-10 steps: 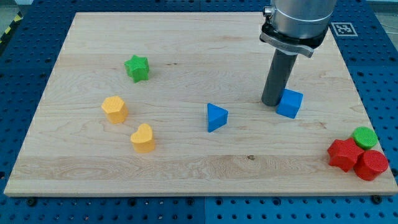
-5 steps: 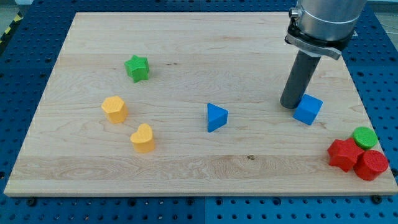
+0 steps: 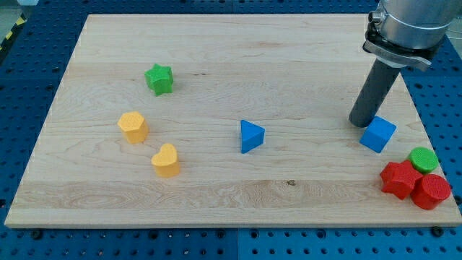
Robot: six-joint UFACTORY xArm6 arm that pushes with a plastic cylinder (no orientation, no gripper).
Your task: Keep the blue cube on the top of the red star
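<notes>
The blue cube (image 3: 378, 134) sits on the wooden board (image 3: 216, 79) at the view's right. My tip (image 3: 362, 123) touches the cube's upper-left side. The red star (image 3: 399, 179) lies at the board's bottom right corner, below and a little right of the cube, with a gap between them.
A red cylinder (image 3: 431, 191) and a green cylinder (image 3: 423, 159) crowd the red star at the board's right edge. A blue triangular block (image 3: 250, 136) is at the centre. Two yellow blocks (image 3: 133, 126) (image 3: 165, 159) and a green star (image 3: 159, 79) are at the left.
My tip has moved to the right and slightly down, pushing the blue cube the same way, closer to the red star. The other blocks have not moved.
</notes>
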